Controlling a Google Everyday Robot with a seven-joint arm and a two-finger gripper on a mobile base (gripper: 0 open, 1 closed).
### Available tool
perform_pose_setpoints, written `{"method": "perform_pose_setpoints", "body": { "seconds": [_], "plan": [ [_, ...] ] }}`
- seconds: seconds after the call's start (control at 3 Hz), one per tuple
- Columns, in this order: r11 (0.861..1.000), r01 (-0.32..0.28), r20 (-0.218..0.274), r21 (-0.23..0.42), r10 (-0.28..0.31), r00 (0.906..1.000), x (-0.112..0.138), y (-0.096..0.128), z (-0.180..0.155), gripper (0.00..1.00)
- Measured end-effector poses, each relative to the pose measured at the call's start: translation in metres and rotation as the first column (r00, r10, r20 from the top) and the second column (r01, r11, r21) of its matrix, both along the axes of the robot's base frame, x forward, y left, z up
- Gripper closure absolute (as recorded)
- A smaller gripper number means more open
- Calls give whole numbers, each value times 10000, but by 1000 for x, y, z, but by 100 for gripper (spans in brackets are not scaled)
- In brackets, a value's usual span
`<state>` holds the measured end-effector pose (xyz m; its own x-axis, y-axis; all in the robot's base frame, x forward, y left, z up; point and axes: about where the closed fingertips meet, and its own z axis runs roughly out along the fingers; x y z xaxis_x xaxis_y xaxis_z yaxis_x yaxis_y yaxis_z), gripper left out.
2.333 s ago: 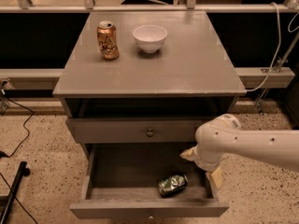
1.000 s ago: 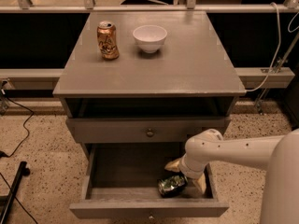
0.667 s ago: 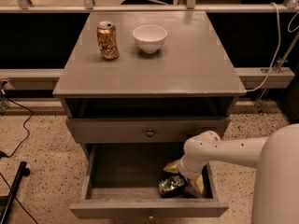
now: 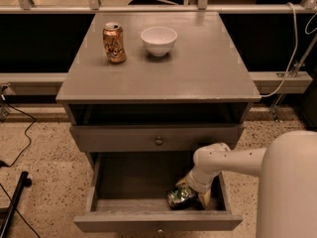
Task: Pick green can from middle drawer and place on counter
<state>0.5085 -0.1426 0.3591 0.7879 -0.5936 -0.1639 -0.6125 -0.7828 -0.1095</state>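
The tool (image 4: 194, 191) sits low in the open middle drawer (image 4: 129, 182), against the green can (image 4: 179, 198) at its near right, placed for grasping; its grip I cannot tell.

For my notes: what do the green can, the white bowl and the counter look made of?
Green can: thin metal, likely aluminium; shiny, dented. It lies in the open middle drawer, the gripper right at it. White bowl: glossy, ceramic or plastic. Counter: probably painted wood; matte grey, even surface.
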Motion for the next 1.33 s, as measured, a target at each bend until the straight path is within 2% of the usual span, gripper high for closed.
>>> {"method": "perform_pose_setpoints", "body": {
  "seconds": [0.33, 0.67, 1.0, 1.33],
  "plan": [
    [9947, 407, -491, 945, -361, 9981, -1, 7, 6, 41],
    [9747, 286, -1009, 2216, -62, 9949, -7, 23, 31, 64],
    [9515, 161, -1298, 3071, 251, 9912, -13, 35, 54, 88],
    [9243, 104, -912, 3815, 264, 9955, -16, 32, 92, 100]
  ]
}}
